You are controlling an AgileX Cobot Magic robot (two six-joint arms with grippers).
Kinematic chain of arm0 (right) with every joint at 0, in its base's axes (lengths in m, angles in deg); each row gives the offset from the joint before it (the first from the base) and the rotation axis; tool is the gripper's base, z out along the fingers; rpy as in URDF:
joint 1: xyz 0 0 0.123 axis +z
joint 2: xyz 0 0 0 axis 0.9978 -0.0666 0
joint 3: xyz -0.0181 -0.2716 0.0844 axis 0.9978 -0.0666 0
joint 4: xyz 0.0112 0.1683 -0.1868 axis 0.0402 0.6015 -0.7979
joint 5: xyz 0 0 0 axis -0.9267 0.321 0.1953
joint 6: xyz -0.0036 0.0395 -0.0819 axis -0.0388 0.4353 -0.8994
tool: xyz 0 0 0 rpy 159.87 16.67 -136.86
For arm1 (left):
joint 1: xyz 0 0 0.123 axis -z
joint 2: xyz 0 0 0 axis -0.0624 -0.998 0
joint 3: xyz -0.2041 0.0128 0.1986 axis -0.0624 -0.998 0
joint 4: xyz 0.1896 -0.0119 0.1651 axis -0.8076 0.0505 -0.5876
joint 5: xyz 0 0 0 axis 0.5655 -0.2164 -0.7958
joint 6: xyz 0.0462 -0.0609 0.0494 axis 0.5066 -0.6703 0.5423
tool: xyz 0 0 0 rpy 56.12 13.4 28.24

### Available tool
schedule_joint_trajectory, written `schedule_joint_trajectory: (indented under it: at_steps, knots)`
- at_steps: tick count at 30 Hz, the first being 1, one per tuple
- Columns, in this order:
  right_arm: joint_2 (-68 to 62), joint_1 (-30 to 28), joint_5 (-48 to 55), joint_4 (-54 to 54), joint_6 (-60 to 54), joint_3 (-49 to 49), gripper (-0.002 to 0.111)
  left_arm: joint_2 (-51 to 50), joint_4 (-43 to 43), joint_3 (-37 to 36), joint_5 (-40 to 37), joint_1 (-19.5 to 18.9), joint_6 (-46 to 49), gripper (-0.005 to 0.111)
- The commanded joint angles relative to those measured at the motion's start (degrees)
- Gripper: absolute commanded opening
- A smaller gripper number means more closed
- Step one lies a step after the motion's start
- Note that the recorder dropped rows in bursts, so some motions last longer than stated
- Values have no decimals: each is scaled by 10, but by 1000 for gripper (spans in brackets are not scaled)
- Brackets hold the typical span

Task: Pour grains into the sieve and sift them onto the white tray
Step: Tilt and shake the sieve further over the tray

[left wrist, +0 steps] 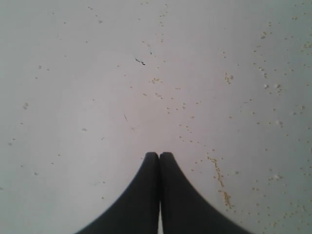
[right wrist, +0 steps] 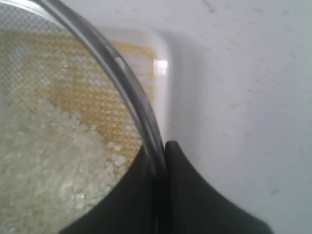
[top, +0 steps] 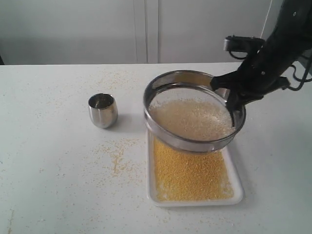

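Note:
My right gripper (top: pixel 229 95) is shut on the rim of the sieve (top: pixel 161 127), holding it tilted above the far end of the white tray (top: pixel 239 187). Whitish rice-like grains (top: pixel 192 119) lie on the mesh. Yellow millet grains (top: pixel 187 173) cover the tray floor. In the right wrist view the sieve rim (right wrist: pixel 124 83) runs between my fingertips, with whitish grains (right wrist: pixel 44 156) inside and the tray corner (right wrist: pixel 163 58) beyond it. My left gripper (left wrist: pixel 159 155) is shut on nothing above bare table; it does not show in the exterior view.
A small steel cup (top: pixel 103 110) stands upright on the table left of the sieve. Spilled grains (top: pixel 117 158) are scattered on the white table (top: pixel 48 146) between cup and tray, and also under the left gripper as a thin grain trail (left wrist: pixel 220 183).

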State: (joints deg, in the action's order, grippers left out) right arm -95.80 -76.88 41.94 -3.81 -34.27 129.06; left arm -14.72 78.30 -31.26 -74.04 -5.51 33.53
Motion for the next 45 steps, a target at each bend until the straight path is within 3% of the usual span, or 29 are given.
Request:
schedule_joint_trajectory:
  at_steps: [1, 4, 6, 9, 10, 13, 14, 15, 17, 18, 19, 20, 22, 23, 24, 27, 28, 29, 31, 32, 35, 36, 37, 39, 40, 41, 44, 45]
  knots:
    - [12, 28, 60, 33, -170, 0, 0, 5, 3, -4, -6, -2, -1, 0]
    - [12, -5, -23, -131, 194, 0, 0, 5, 3, -4, -6, -2, -1, 0]
    - [11, -6, 0, -110, 146, 0, 0, 5, 3, -4, -6, -2, -1, 0]
    - [7, 22, 112, -30, -134, 0, 0, 5, 3, -4, -6, -2, -1, 0]
    - [7, 25, 113, -42, -168, 0, 0, 5, 3, -4, -6, -2, -1, 0]
    - [10, 11, 2, -158, 204, -2, 0, 5, 3, -4, -6, -2, -1, 0]
    - [13, 11, -16, -140, 210, -5, 0, 5, 3, -4, -6, -2, -1, 0]
    - [13, 20, -24, -97, 140, -8, 0, 5, 3, -4, -6, -2, -1, 0]
    - [11, 47, 48, 20, -132, -9, 0, 5, 3, -4, -6, -2, -1, 0]
    - [11, 57, 70, 20, -226, -9, 0, 5, 3, -4, -6, -2, -1, 0]
    - [11, 58, 48, -25, -187, -11, 0, 5, 3, -4, -6, -2, -1, 0]
    - [12, 53, 1, -101, -71, -13, 0, 5, 3, -4, -6, -2, -1, 0]
    - [13, 38, -32, -221, 251, -20, 0, 5, 3, -4, -6, -2, -1, 0]
    - [13, 38, -39, -215, 272, -25, 0, 5, 3, -4, -6, -2, -1, 0]
    - [13, 41, -45, -183, 209, -30, 0, 5, 3, -4, -6, -2, -1, 0]
    - [6, 64, 52, -40, -228, -33, 0, 5, 3, -4, -6, -2, -1, 0]
    - [6, 64, 58, -60, -219, -38, 0, 5, 3, -4, -6, -2, -1, 0]
    - [7, 56, 8, -104, -116, -38, 0, 5, 3, -4, -6, -2, -1, 0]
    - [8, 39, -54, -151, 204, -39, 0, 5, 3, -4, -6, -2, -1, 0]
    - [8, 37, -61, -130, 195, -41, 0, 5, 3, -4, -6, -2, -1, 0]
    - [5, 61, 15, 36, -219, -40, 0, 5, 3, -4, -6, -2, -1, 0]
    - [6, 61, 43, 46, -283, -40, 0, 5, 3, -4, -6, -2, -1, 0]
    - [6, 52, 13, 20, -201, -40, 0, 5, 3, -4, -6, -2, -1, 0]
    - [6, 24, -74, -51, 96, -40, 0, 5, 3, -4, -6, -2, -1, 0]
    - [6, 16, -79, -64, 190, -41, 0, 5, 3, -4, -6, -2, -1, 0]
    - [6, 17, -77, -50, 165, -41, 0, 5, 3, -4, -6, -2, -1, 0]
    - [5, 41, 43, 52, -245, -41, 0, 5, 3, -4, -6, -2, -1, 0]
    - [7, 43, 60, 34, -273, -41, 0, 5, 3, -4, -6, -2, -1, 0]
